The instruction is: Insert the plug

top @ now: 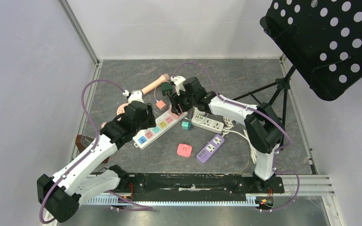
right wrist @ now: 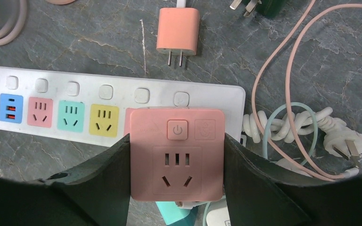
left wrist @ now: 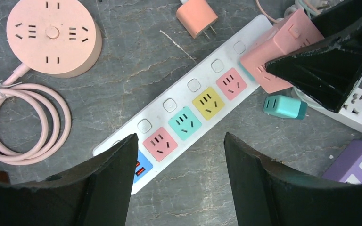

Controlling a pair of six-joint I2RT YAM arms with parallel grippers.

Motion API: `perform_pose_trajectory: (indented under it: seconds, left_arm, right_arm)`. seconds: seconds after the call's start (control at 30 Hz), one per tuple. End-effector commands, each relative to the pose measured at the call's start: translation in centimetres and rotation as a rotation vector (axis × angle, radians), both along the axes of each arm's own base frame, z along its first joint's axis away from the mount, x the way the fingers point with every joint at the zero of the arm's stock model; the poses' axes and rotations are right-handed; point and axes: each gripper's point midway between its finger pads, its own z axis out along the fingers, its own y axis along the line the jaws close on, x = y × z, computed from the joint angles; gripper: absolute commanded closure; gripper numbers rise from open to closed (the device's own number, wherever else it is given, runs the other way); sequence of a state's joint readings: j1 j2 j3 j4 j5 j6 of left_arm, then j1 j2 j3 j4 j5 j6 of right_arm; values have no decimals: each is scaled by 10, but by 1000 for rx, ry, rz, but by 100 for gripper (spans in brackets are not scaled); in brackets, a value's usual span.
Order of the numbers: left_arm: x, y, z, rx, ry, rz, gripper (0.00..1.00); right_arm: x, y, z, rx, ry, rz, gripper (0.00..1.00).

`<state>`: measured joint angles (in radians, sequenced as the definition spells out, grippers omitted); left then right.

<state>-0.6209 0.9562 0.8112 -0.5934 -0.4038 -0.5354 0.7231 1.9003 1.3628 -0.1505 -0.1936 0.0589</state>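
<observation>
On the grey stone-patterned table top [top: 235, 70], lying slantwise from near left to far right, a long white power strip with coloured sockets [left wrist: 188, 101]: blue USB block, then pink, teal, yellow and pink sockets, each with a white button alongside. Clamped between the fingers of the right gripper [right wrist: 176, 141], a pink square adapter plug with a power button and a socket on its face [right wrist: 176, 162]; held flat over the far right end of that strip, at the last socket place; seated or only resting there, cannot tell. Poised over the near left end of the strip, the left gripper [left wrist: 179, 155], jaws apart with nothing gripped, above the blue block and the first pink socket. Just beyond the strip's far side, a small salmon-pink two-pin charger [right wrist: 178, 32], pins towards the strip, not touching it. Further left, a round pink socket hub [left wrist: 52, 35] with a coiled pink cord [left wrist: 64, 123] beside it. On the near right side of the strip, a small teal plug cube [left wrist: 284, 107], then a shorter white power strip [top: 207, 123], and nearer still a purple power strip [top: 210, 148] and a flat pink square piece [top: 184, 150]. Towards the far edge, a dark green plug [top: 166, 88] and a beige cylindrical handle [top: 155, 84]. At the far right, a black perforated music stand [top: 325, 42] on a tripod
</observation>
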Motion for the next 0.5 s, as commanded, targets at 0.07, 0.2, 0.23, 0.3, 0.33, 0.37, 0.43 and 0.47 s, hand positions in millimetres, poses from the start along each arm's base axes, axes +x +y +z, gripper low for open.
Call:
perform_pose_trajectory:
  seconds: [0.07,0.2,0.23,0.3,0.33,0.37,0.43,0.47]
  left_arm:
    - [4,-5,9,-117,-15,10,27]
    - [4,-3,4,-128,3,21,27]
    - [5,-3,3,-134,11,24,27]
    - [6,-2,1,-149,25,32,27]
    - [7,-1,0,-153,31,36,27]
    - [8,1,-1,-157,34,41,27]
    - [9,2,-1,-168,39,50,27]
    - [10,3,-1,-171,41,54,27]
  right_arm:
    - [4,4,-7,3,-33,-3,100]
    - [1,1,-14,-2,-46,-10,100]
    - [0,1,-16,-10,-50,-9,100]
    - [-4,-1,-23,-37,-60,-3,100]
    - [-5,-1,-24,-47,-66,0,100]
    - [-6,-3,-26,-60,-67,0,100]
    - [-8,-6,-29,-79,-61,-2,100]
    - [-10,-7,-31,-88,-55,-2,100]
